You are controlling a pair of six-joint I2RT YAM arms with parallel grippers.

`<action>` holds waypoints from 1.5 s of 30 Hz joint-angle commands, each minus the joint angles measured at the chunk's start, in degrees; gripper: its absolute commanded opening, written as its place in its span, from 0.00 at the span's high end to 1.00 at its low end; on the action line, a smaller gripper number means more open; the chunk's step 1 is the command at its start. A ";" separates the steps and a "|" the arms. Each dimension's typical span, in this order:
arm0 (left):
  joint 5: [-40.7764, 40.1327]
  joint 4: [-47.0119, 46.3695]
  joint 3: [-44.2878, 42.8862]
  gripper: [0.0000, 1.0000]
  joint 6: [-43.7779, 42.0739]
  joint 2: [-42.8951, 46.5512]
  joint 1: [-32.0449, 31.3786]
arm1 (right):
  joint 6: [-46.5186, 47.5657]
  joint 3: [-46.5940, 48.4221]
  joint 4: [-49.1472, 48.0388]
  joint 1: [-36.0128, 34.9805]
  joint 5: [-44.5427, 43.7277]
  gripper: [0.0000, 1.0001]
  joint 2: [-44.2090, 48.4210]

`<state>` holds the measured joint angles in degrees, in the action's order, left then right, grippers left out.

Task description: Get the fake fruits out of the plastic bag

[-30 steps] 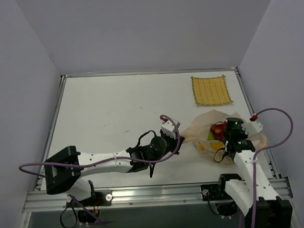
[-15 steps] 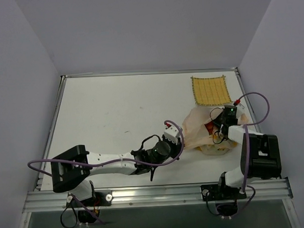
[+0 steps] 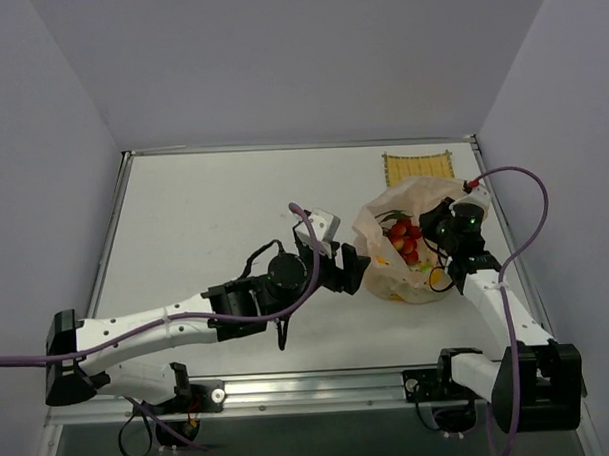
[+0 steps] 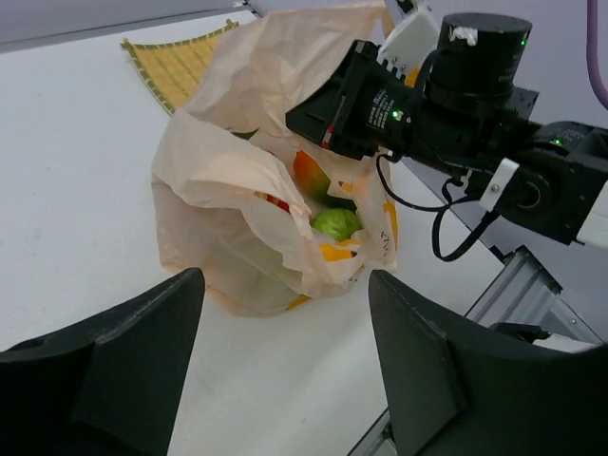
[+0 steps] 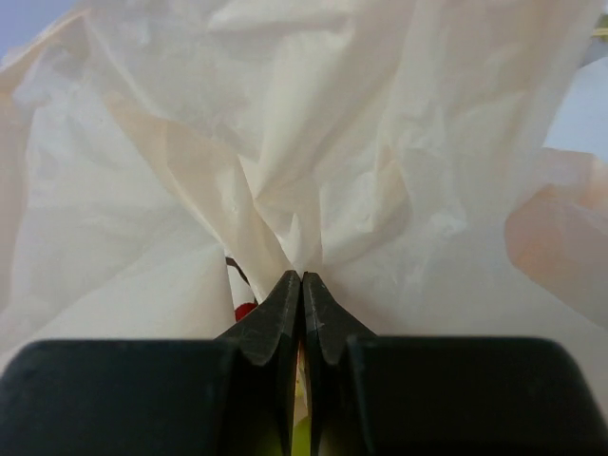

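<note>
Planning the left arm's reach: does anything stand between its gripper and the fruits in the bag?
Yes. The near wall of the plastic bag stands between the left gripper and the fake fruits; they show only through the mouth above it. The right gripper pinches the far side.

Soft, even overhead light keeps the white surface (image 3: 204, 221) bright, with faint shadows under the arms. Dark fingers of the left hand (image 4: 285, 280) look soft near the lens. Ahead of the right hand (image 5: 301, 277), the plastic bag (image 5: 313, 142) glows, light passing through.
</note>
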<state>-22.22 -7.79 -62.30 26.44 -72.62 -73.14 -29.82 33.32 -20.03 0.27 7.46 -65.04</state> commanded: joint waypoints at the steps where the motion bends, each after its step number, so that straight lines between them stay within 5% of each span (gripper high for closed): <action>1: -0.64 10.23 -6.15 0.33 -1.21 1.34 -1.82 | 0.47 -2.29 6.48 0.17 -5.87 1.00 6.57; 8: 3.93 12.11 -23.02 0.37 -5.78 -13.57 -6.75 | -1.64 -4.14 9.83 2.71 -7.29 1.00 10.98; 13: 12.35 9.73 -26.82 0.46 -0.60 -23.25 2.37 | -3.75 -6.68 12.91 6.22 -7.20 1.00 14.14; 21: 14.76 18.95 -41.04 0.46 -5.60 -42.86 5.99 | -6.56 -10.56 16.60 7.90 -9.72 1.00 21.17; 27: 13.07 19.04 -40.71 0.46 -5.96 -47.44 10.56 | -5.68 -9.77 16.17 8.43 -13.60 1.00 15.23; 35: 15.45 8.76 -17.80 0.52 -2.36 -38.41 7.41 | -8.75 -7.75 8.52 10.89 -10.37 0.99 1.94; 40: 14.57 3.58 -10.31 0.53 -0.68 -33.12 4.86 | -7.71 -7.56 6.67 19.29 -4.84 0.84 -2.29; 42: 14.57 2.61 -7.59 0.54 0.10 -32.50 3.80 | -8.23 -8.53 5.63 20.47 -3.69 0.65 -1.77; 43: 14.75 1.56 -6.79 0.54 0.54 -32.32 3.54 | -8.58 -9.14 4.83 20.47 -3.16 0.44 -1.59; 45: 15.01 0.07 -4.51 0.54 1.68 -31.80 3.01 | -8.59 -9.51 4.65 20.56 -1.06 0.33 -1.06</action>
<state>-6.81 -4.95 -68.60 25.47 -108.68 -70.17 -38.00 23.77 -11.55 19.81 4.16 -67.22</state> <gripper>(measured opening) 0.458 0.627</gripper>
